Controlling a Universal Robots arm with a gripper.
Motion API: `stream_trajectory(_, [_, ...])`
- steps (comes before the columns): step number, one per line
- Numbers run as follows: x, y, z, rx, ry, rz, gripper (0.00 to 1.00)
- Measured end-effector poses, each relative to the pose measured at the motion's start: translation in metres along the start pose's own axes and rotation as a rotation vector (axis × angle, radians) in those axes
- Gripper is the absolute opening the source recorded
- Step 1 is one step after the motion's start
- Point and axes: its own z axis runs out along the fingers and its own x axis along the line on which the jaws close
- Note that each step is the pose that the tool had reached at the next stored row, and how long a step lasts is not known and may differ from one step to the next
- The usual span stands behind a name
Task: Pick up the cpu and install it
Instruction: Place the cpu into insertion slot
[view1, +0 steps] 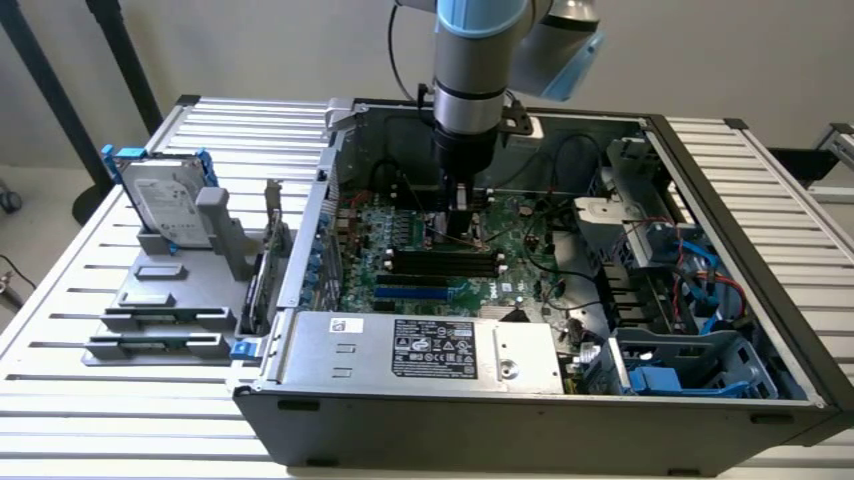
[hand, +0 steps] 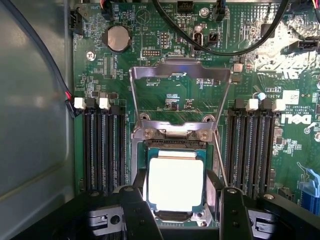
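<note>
Squarely over the board, the black two-fingered gripper (hand: 177, 189) is clasped on the flat, square, silver-grey cpu (hand: 176, 182), with its dark fingers (hand: 137, 210) pressed against the chip's two opposite side edges. In the exterior view the gripper (view1: 461, 225) reaches down deep inside the open grey metal computer case (view1: 534, 430).

The cpu lies level within the outline of the metal-framed socket (hand: 172, 217), though whether it is fully seated or just above the contacts cannot be told. Beyond it, the silver load plate (hand: 177, 70) is swung open and back against the green motherboard (hand: 125, 70), and a thin wire lever (hand: 218, 155) runs close along one side of the socket. Black memory slots (hand: 102, 150) flank the socket on both sides.

To do this step well, the chip should be kept flat and square to the socket and lowered straight, never slid sideways across the contacts. The fingers must stay off the lever, and the grip should ease only once the chip rests evenly.
</note>
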Motion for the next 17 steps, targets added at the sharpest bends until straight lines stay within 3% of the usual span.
stream_trajectory(6, [0.002, 0.0, 0.0031, -0.0001, -0.0078, 0.002, 0.55])
stream_trajectory(17, [0.0042, -0.0001, 0.0067, -0.0008, -0.0144, 0.017, 0.55])
